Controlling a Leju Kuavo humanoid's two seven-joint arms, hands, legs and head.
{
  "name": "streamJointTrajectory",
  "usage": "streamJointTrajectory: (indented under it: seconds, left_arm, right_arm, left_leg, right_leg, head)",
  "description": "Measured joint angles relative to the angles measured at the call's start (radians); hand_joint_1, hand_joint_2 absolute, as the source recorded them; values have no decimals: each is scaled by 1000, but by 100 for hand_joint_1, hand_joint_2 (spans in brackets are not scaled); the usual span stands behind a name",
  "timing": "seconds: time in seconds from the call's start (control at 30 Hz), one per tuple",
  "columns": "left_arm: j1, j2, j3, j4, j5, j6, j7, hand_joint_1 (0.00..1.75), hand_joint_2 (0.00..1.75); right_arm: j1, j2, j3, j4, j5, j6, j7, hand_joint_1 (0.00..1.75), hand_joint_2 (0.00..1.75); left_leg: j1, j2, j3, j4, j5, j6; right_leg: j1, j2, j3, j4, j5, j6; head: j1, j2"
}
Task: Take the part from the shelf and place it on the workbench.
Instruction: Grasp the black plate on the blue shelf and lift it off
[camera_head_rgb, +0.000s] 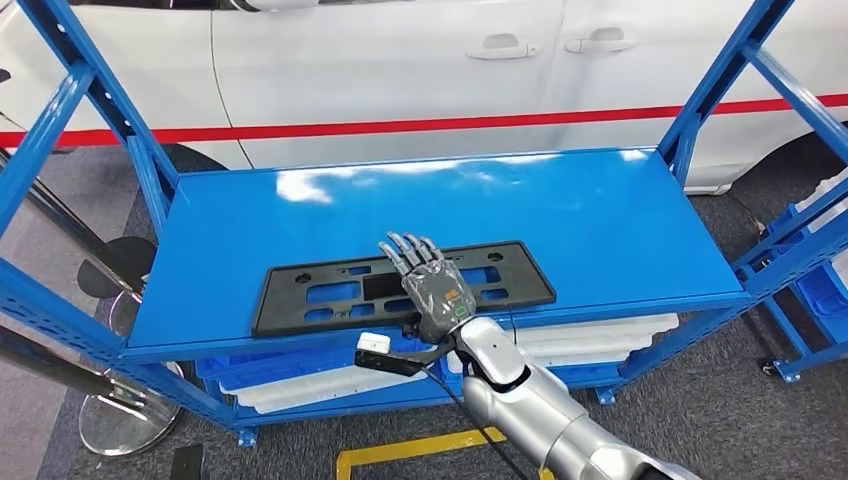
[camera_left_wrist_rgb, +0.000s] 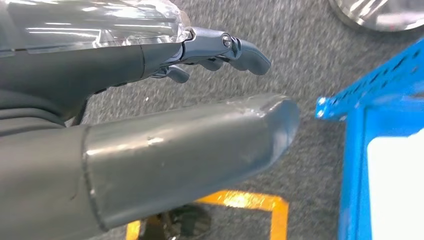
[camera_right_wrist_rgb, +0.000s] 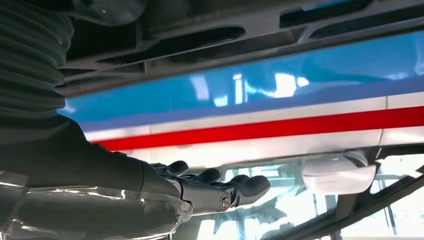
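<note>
We see the black part (camera_head_rgb: 400, 287), a long flat frame with cut-outs, lying along the near edge of the blue shelf (camera_head_rgb: 560, 215), within easy reach. Our right hand (camera_head_rgb: 430, 285) lies flat over its middle, fingers stretched out toward the far side and grasping nothing yet; we judge it is placed there to slide or pinch the frame at the near edge. Our left hand (camera_left_wrist_rgb: 150, 125) hangs released over the grey floor beside the shelf leg.
</note>
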Motion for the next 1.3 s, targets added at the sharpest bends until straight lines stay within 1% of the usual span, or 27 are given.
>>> streamJointTrajectory:
  seconds: [0.07,0.1,0.13,0.17,0.2,0.23,0.27,0.3,0.33,0.4,0.47,0.53,0.57,0.6,0.63,0.67,0.7,0.77,0.8,0.93,1.0,1.07,1.1,1.13,1.17,1.23,1.3]
  left_arm:
    - [-1,0,-10,0,4,12,2,0,0]
    - [-1,0,-13,0,6,16,4,0,0]
    - [0,0,-16,0,8,18,6,0,0]
    - [0,-1,-19,0,11,20,8,0,0]
    - [1,-2,-23,0,14,21,9,0,0]
    - [-1,-3,-28,0,16,22,10,0,0]
    - [-2,-3,-31,0,19,23,11,0,0]
    - [-4,-3,-34,0,22,25,13,0,0]
    - [-5,-4,-35,0,25,28,15,0,0]
    - [-6,-3,-36,0,31,33,17,0,0]
    - [-6,-4,-36,0,36,35,18,0,0]
    - [-5,-4,-37,0,38,36,20,0,0]
    - [-4,-4,-37,0,41,37,21,0,0]
    - [-2,-4,-37,0,46,37,22,0,0]
    - [-1,-4,-37,0,50,37,22,0,0]
    - [0,-4,-37,0,55,37,21,0,0]
    - [0,-3,-37,0,59,37,21,0,0]
    - [-2,-3,-38,0,66,37,19,0,0]
    - [-3,-3,-39,0,69,37,18,0,0]
    - [-3,-4,-43,0,74,37,18,0,0]
    - [-4,-4,-47,0,74,37,18,0,0]
    - [-4,-4,-52,0,76,37,17,0,0]
    - [-4,-4,-53,0,77,37,17,0,0]
    - [-3,-4,-54,0,81,37,16,0,0]
    - [-2,-5,-55,0,84,37,15,0,0]
    - [-1,-6,-56,0,92,37,12,0,0]
    - [-2,-8,-57,0,99,37,10,0,0]
  right_arm:
    - [-9,-4,-3,22,20,6,12,0,175]
    - [-12,-6,-5,32,29,8,18,0,175]
    - [-16,-9,-6,42,37,10,24,0,175]
    - [-23,-11,-8,50,44,13,28,0,175]
    - [-30,-12,-9,56,48,17,31,3,175]
    - [-39,-13,-11,63,52,20,34,10,175]
    - [-48,-14,-13,69,55,25,37,17,175]
    - [-56,-14,-15,74,58,30,40,24,175]
    - [-62,-15,-17,79,61,35,44,28,175]
    - [-72,-15,-22,87,63,44,51,77,175]
    - [-81,-16,-25,92,64,53,53,139,175]
    - [-87,-16,-25,97,65,64,53,155,175]
    - [-88,-16,-25,100,66,70,53,158,175]
    - [-88,-16,-25,102,66,76,53,159,175]
    - [-88,-16,-25,105,66,82,53,159,175]
    - [-88,-16,-25,106,65,86,53,159,175]
    - [-88,-16,-25,107,64,90,53,159,175]
    - [-89,-16,-25,108,61,97,53,159,175]
    - [-89,-16,-25,108,60,99,53,159,175]
    - [-90,-16,-25,108,60,105,51,160,175]
    - [-91,-16,-26,109,60,105,52,156,175]
    - [-90,-17,-26,111,58,106,52,148,175]
    - [-89,-18,-26,112,57,107,52,146,175]
    - [-88,-19,-26,114,55,107,51,145,175]
    - [-88,-21,-26,115,53,108,51,144,175]
    - [-89,-22,-26,115,49,109,50,144,175]
    - [-90,-22,-27,115,46,111,48,149,175]
  left_leg:
    - [0,0,1,0,-3,5]
    - [-1,-1,3,0,-4,6]
    - [-1,-2,5,0,-6,5]
    - [-1,-3,9,0,-8,4]
    - [-1,-3,12,0,-11,3]
    - [-3,-4,15,1,-14,-1]
    - [-5,-4,16,2,-16,-5]
    - [-6,-4,16,2,-18,-9]
    - [-6,-3,16,1,-18,-14]
    - [-6,-3,17,0,-22,-24]
    - [-5,-1,-1,44,-52,-33]
    - [-3,-1,-57,162,-111,-39]
    - [-2,-1,-90,224,-133,-42]
    - [-1,-1,-113,264,-139,-44]
    - [-1,-1,-119,268,-126,-46]
    - [-1,0,-104,229,-94,-45]
    - [-1,0,-75,162,-54,-43]
    - [-4,0,-20,46,-9,-35]
    - [-6,0,-8,19,-4,-31]
    - [-3,-1,-2,1,-1,-11]
    - [2,0,3,-8,4,-2]
    - [2,0,3,-9,4,1]
    - [2,0,3,-9,4,2]
    - [2,-1,4,-8,3,2]
    - [3,-1,4,-8,2,2]
    - [4,-2,8,-6,-2,-3]
    - [0,-3,8,-3,-7,-12]
  right_leg:
    - [-2,-1,-76,131,-45,6]
    - [-3,-1,-99,163,-44,6]
    - [-3,-1,-104,156,-22,5]
    - [-2,-1,-90,111,16,1]
    - [-1,-1,-62,40,62,-4]
    - [2,0,-33,-29,94,-11]
    - [5,0,-11,-81,113,-16]
    - [8,0,0,-110,119,-19]
    - [11,1,3,-117,115,-22]
    - [7,2,6,-126,117,-29]
    - [1,1,15,-137,120,-39]
    - [1,0,19,-140,119,-47]
    - [2,-1,19,-139,118,-49]
    - [3,-1,19,-137,117,-49]
    - [3,0,20,-135,114,-49]
    - [2,0,21,-131,111,-48]
    - [2,1,22,-126,106,-46]
    - [5,2,21,-117,98,-38]
    - [7,2,20,-114,97,-34]
    - [7,3,16,-111,92,-15]
    - [4,2,-12,-50,53,-4]
    - [-2,2,-72,71,-2,3]
    - [-5,1,-98,120,-16,6]
    - [-7,1,-110,137,-10,7]
    - [-9,1,-104,119,12,7]
    - [-11,-1,-49,0,78,3]
    - [-7,-1,-3,-97,109,-3]
  head:
    - [0,0]
    - [0,0]
    - [0,0]
    - [0,0]
    - [0,0]
    - [0,0]
    - [0,0]
    - [0,0]
    - [0,0]
    - [0,0]
    - [0,0]
    - [-1,0]
    - [-1,0]
    - [-1,0]
    - [-1,0]
    - [-1,0]
    - [-1,0]
    - [0,0]
    - [0,0]
    - [0,0]
    - [0,0]
    - [0,0]
    - [0,0]
    - [0,0]
    - [0,0]
    - [0,0]
    - [0,0]
